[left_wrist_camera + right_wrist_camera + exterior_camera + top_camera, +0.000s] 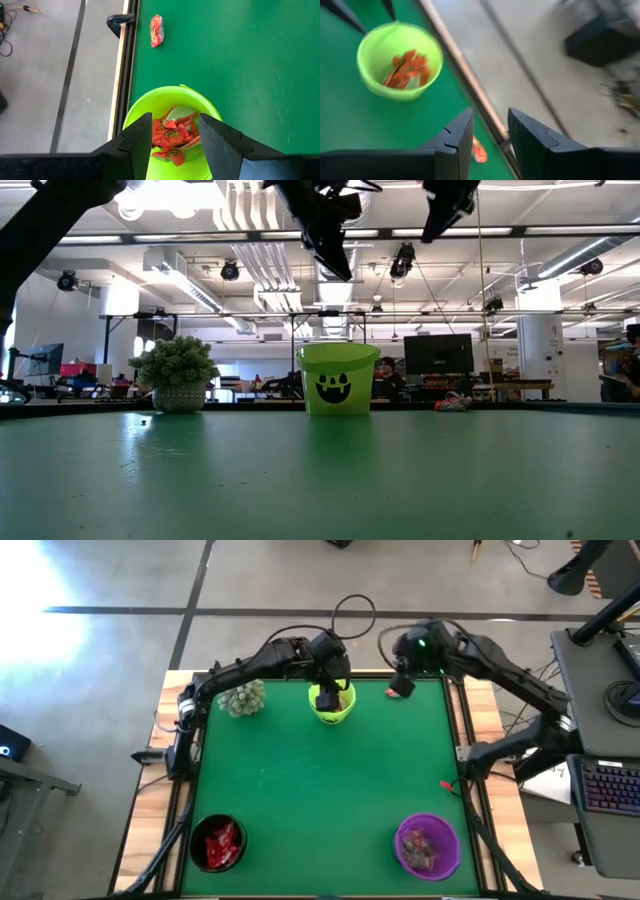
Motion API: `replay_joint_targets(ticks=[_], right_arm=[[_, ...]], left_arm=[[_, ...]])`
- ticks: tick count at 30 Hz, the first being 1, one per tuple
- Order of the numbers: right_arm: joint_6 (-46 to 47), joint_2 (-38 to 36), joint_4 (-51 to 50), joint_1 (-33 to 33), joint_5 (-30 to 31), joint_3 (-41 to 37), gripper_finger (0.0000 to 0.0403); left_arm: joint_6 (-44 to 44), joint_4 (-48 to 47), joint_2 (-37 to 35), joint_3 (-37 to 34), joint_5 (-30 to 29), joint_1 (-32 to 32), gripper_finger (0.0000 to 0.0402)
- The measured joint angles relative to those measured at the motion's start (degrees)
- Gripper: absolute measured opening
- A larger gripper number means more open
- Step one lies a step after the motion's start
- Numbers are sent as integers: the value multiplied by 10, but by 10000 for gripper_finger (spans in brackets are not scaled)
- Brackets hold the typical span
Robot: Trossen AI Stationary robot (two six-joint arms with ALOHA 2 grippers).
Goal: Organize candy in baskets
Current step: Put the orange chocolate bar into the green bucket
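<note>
The lime green basket [333,705] stands at the middle of the table's far edge with orange-wrapped candy [172,135] inside. My left gripper [175,142] hangs open just above its mouth, holding nothing. My right gripper [402,688] hovers partly open near the far right corner, above a lone orange candy [479,150] that lies on the mat beside the table's edge. The black basket [218,842] at the near left holds red candy. The purple basket [428,845] at the near right holds pale-wrapped candy. A red-tipped clamp sits by the right edge.
A spiky pale-green ball plant [243,697] in a small pot stands at the far left, beside the left arm. The table's wooden rim [470,720] runs close to the right gripper. The middle of the green mat [320,780] is bare.
</note>
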Motion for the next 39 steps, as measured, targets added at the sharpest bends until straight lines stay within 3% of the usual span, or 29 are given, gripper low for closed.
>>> replay_joint_targets(ticks=[2, 5, 11, 17, 28, 33, 39], right_arm=[[-32, 22, 0, -37, -47, 0, 114], [-63, 60, 0, -82, -54, 0, 113], [-150, 129, -5, -127, -52, 0, 112], [-227, 184, 4, -154, -4, 0, 108], [-230, 255, -58, -237, -142, 0, 91], [-233, 270, -81, -267, -232, 0, 86], [-182, 291, -89, -288, -236, 0, 79]], left_arm=[[-7, 0, 0, 0, 0, 0, 144], [-15, -4, 0, 0, 0, 0, 144], [-24, -32, 0, 0, 0, 0, 144], [-24, -46, 0, 0, 0, 2, 144], [-3, -52, 0, 0, -1, 14, 144], [3, -52, 0, 0, -2, 18, 144], [0, -53, 0, 0, -1, 17, 144]])
